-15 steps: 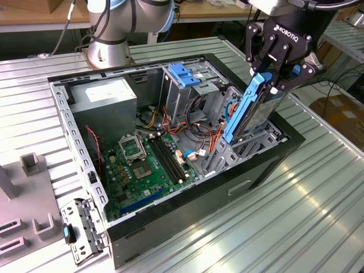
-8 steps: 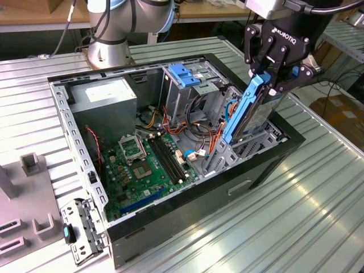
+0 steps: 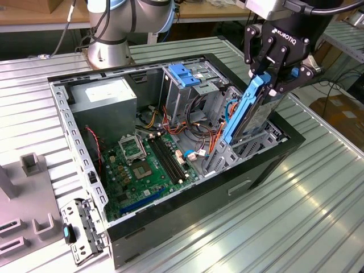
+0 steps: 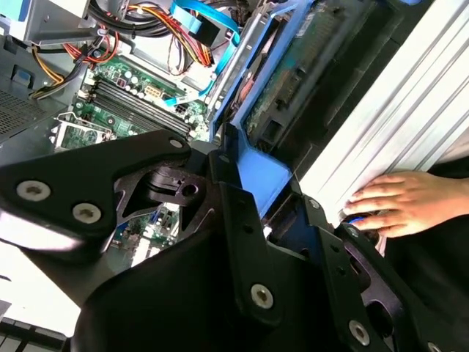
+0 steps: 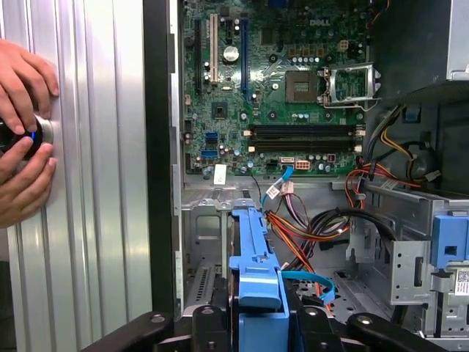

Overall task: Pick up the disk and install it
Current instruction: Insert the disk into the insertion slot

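The gripper (image 3: 272, 84) is clamping the disk (image 3: 245, 111) by its upper blue rail, holding it tilted over the open computer case (image 3: 170, 227)'s drive bay. Installation step is in hand; seating is calling for alignment with the bay guides.

The end effector (image 3: 272, 79) is matte black, built of angular linked plates with white lettering on its body and a small blue spot at about four o'clock on its linkage. In the second wrist view its black links (image 4: 242, 242) carry round silver screw heads. Above it sits a pale grey wrist housing (image 3: 267, 7) with a black cable. The arm's base (image 3: 111, 54) is silver-grey, with blue-capped joints (image 3: 122, 4).
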Robot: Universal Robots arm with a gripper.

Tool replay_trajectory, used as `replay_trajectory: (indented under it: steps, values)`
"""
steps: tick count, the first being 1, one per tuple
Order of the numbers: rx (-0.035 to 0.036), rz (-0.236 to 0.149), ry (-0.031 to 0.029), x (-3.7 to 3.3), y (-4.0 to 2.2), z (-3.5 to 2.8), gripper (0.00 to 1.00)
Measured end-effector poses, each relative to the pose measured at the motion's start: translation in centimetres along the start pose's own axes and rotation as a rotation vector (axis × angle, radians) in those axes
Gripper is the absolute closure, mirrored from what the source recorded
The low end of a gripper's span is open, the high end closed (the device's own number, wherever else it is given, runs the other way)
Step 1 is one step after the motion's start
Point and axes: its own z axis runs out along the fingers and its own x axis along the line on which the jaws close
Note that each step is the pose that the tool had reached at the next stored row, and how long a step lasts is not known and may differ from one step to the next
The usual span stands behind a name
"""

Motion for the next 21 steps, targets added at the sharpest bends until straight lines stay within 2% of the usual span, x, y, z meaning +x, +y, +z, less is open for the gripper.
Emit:
replay_trajectory:
  steps: [1,8,11,12,14,21]
  values:
    - [0.0000,0.000,0.0000,0.00,0.00,0.00,0.55]
    - [0.0000,0.000,-0.0002,0.00,-0.02,0.17,0.57]
    - [0.0000,0.001,-0.0001,0.03,-0.34,0.98,0.76]
    - [0.0000,0.001,-0.0002,0.04,-0.47,1.17,0.76]
    - [0.0000,0.003,0.0002,0.08,-0.86,1.62,0.88]
    - [-0.0003,0.016,0.0012,0.10,-2.15,3.44,0.89]
